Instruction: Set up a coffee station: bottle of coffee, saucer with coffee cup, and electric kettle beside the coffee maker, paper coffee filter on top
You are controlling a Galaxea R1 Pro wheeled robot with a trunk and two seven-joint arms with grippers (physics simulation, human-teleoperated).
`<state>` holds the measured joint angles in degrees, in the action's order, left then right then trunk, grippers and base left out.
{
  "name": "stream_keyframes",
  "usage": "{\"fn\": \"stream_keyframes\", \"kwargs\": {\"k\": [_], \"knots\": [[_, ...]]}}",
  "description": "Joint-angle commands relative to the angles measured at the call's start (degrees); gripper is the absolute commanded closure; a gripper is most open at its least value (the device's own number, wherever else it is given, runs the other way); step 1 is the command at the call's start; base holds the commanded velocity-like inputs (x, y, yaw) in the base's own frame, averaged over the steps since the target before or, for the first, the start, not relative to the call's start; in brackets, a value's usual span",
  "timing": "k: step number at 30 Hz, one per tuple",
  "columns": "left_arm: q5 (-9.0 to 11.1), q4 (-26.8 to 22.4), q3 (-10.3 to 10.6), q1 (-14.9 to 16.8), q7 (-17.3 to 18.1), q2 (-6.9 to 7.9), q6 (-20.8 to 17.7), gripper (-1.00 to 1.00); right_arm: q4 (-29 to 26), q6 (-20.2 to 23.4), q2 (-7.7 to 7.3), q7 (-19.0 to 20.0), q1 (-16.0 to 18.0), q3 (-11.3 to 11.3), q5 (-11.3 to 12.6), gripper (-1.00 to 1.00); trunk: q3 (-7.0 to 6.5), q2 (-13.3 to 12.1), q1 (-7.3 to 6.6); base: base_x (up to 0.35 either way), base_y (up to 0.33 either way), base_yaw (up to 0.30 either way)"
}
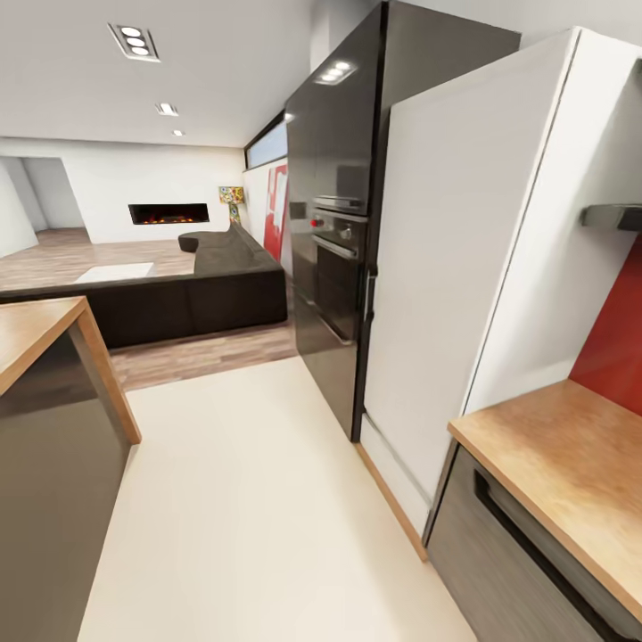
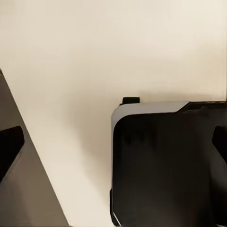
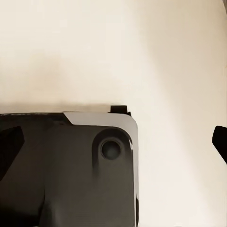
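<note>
The robot rolls along a cream kitchen floor (image 1: pixel 259 499) with both arms hanging over its own dark base (image 2: pixel 165 165). Each wrist camera shows fingertips spread wide with nothing between them, so the left claw (image 2: pixel 113 142) and right claw (image 3: pixel 113 139) both stand released. A stretch of wood-tone bench (image 1: pixel 562 464) sits near right beside the tall white cabinet (image 1: pixel 464 250) and black oven column (image 1: pixel 334 259); a wooden bar (image 1: pixel 45 330) edges in at left. No coffee items appear here. The sound move now is probably to turn right toward the bench and keep the arms tucked past the cabinet corner.
</note>
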<state>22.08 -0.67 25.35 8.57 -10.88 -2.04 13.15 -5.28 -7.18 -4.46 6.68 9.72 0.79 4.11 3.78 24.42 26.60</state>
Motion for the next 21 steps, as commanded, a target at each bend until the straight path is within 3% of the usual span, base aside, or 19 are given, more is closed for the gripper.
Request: {"fn": "stream_keyframes", "kwargs": {"k": [1,6,21], "knots": [[0.4,0.1,0.5,0.0,-0.2,0.0,0.9,-1.0,0.0,-0.2,-0.02,0.3,0.0,0.1,0.4,-1.0,0.12,0.1,0.06,0.295,0.205,0.0],[0.3,0.2,0.5,-0.1,-0.2,0.02,1.7,-1.0,0.0,-0.2,-0.1,0.3,0.0,0.1,0.5,-1.0,0.12,0.1,0.06,0.295,0.208,-0.132],[0.3,0.3,0.5,-0.2,-0.2,0.02,2.0,-1.0,0.1,-0.2,-0.11,0.3,0.0,0.1,0.4,-1.0,0.12,0.1,0.06,0.281,0.214,-0.261]]}}
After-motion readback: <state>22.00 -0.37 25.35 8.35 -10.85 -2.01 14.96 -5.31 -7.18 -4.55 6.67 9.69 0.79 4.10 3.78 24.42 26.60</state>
